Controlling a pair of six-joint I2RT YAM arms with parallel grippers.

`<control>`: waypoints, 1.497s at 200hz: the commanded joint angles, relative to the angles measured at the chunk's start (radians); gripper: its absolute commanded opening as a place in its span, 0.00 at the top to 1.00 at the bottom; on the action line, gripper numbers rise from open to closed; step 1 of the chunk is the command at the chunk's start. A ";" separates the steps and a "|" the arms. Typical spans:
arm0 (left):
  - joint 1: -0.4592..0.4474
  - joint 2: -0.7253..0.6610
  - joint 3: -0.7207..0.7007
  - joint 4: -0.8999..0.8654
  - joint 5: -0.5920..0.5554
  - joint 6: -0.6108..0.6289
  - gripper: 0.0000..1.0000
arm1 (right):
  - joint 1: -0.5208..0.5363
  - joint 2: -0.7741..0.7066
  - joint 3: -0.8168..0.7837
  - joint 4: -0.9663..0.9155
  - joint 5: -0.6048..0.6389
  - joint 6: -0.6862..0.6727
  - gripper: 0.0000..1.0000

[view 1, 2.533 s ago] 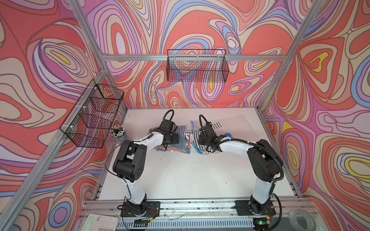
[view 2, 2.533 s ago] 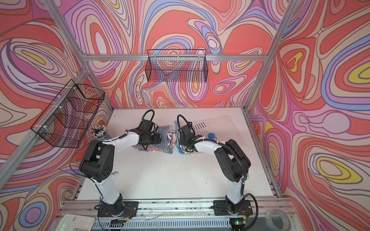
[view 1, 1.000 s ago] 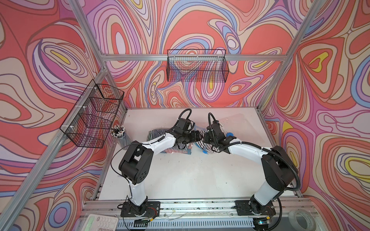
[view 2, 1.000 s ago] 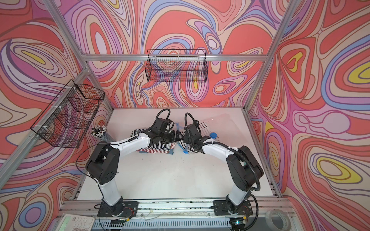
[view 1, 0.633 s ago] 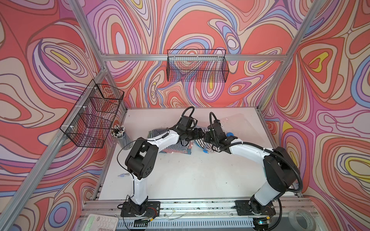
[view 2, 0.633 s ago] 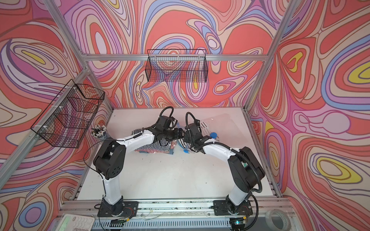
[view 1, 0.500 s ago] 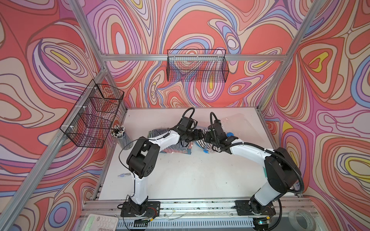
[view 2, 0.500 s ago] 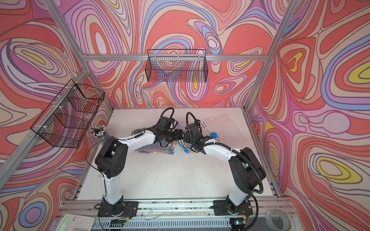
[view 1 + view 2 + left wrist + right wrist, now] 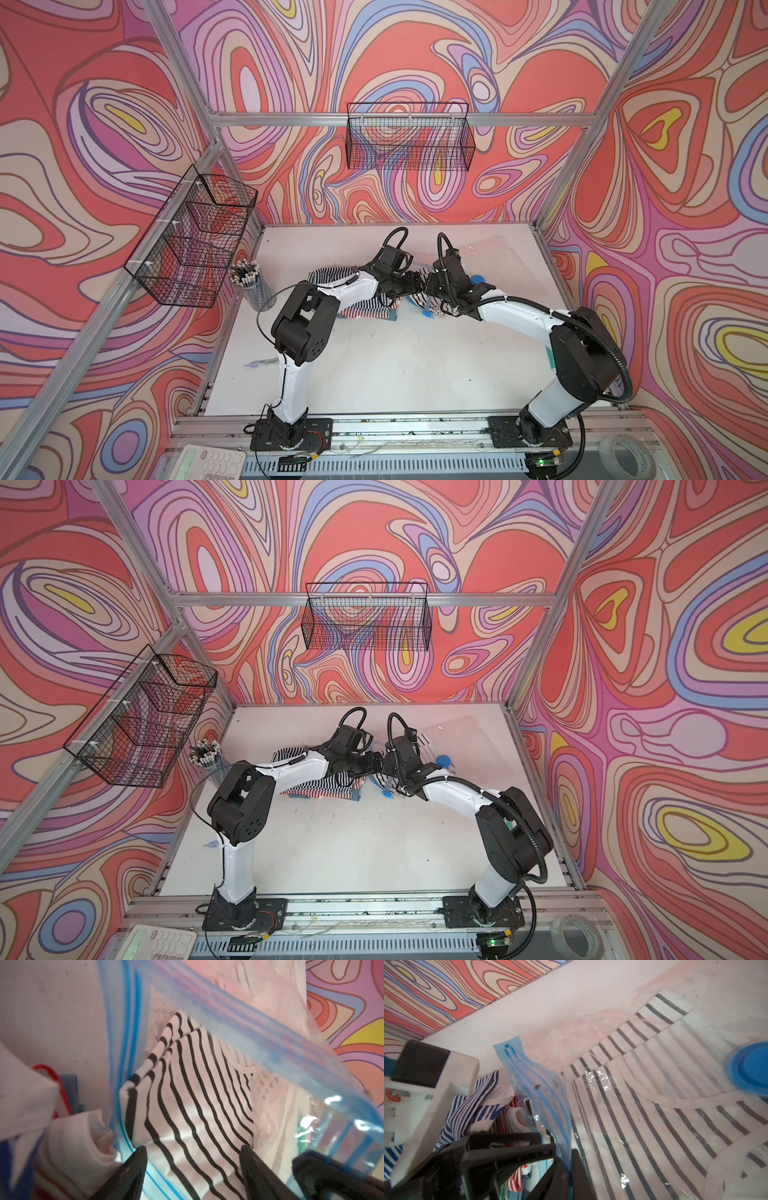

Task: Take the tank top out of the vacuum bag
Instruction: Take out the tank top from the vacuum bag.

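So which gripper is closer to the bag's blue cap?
Right. The right gripper pinches the zip strip, the blue cap just behind it; the left gripper sits beyond, at the striped top.

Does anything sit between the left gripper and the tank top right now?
Nothing visible does. The right gripper holds up the zip edge of the vacuum bag, and the open left gripper straddles the striped tank top, uncovered at the mouth.

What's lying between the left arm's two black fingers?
The black-and-white striped tank top, lying inside the clear plastic vacuum bag, as the left wrist view shows.
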 commanded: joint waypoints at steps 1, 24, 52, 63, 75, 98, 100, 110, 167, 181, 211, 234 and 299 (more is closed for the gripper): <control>-0.014 0.005 0.017 -0.042 -0.030 0.019 0.26 | -0.007 -0.036 -0.013 0.018 0.006 0.014 1.00; -0.021 0.001 0.009 -0.055 -0.043 0.026 0.25 | -0.009 -0.040 -0.015 0.017 0.008 0.010 1.00; -0.021 0.008 -0.008 -0.035 -0.046 0.016 0.25 | -0.013 -0.037 -0.016 0.018 0.012 0.009 1.00; -0.022 0.019 0.001 -0.035 -0.037 0.013 0.25 | -0.013 -0.034 -0.017 0.019 0.007 0.009 1.00; -0.022 0.029 0.011 -0.037 -0.035 0.008 0.25 | -0.013 -0.031 -0.017 0.020 0.005 0.010 1.00; -0.028 0.042 0.028 -0.048 -0.057 0.018 0.25 | -0.012 -0.034 -0.017 0.024 0.002 0.012 1.00; -0.028 0.043 0.031 -0.050 -0.058 0.020 0.25 | -0.012 -0.033 -0.017 0.025 0.001 0.013 1.00; -0.028 0.051 0.040 -0.058 -0.063 0.023 0.25 | -0.013 -0.031 -0.016 0.027 0.001 0.011 1.00; -0.053 0.033 0.064 -0.145 -0.181 0.084 0.25 | -0.013 -0.028 -0.017 0.024 0.001 0.010 1.00; -0.060 0.028 0.061 -0.160 -0.219 0.099 0.24 | -0.013 -0.027 -0.016 0.026 -0.001 0.010 1.00; -0.061 0.041 0.068 -0.152 -0.220 0.096 0.24 | -0.013 -0.020 -0.013 0.030 -0.006 0.013 1.00; -0.062 0.064 0.083 -0.143 -0.216 0.091 0.24 | -0.013 -0.017 -0.009 0.029 -0.010 0.013 1.00; -0.062 0.135 0.114 -0.067 -0.165 0.035 0.25 | -0.013 -0.021 -0.016 0.028 -0.016 0.017 1.00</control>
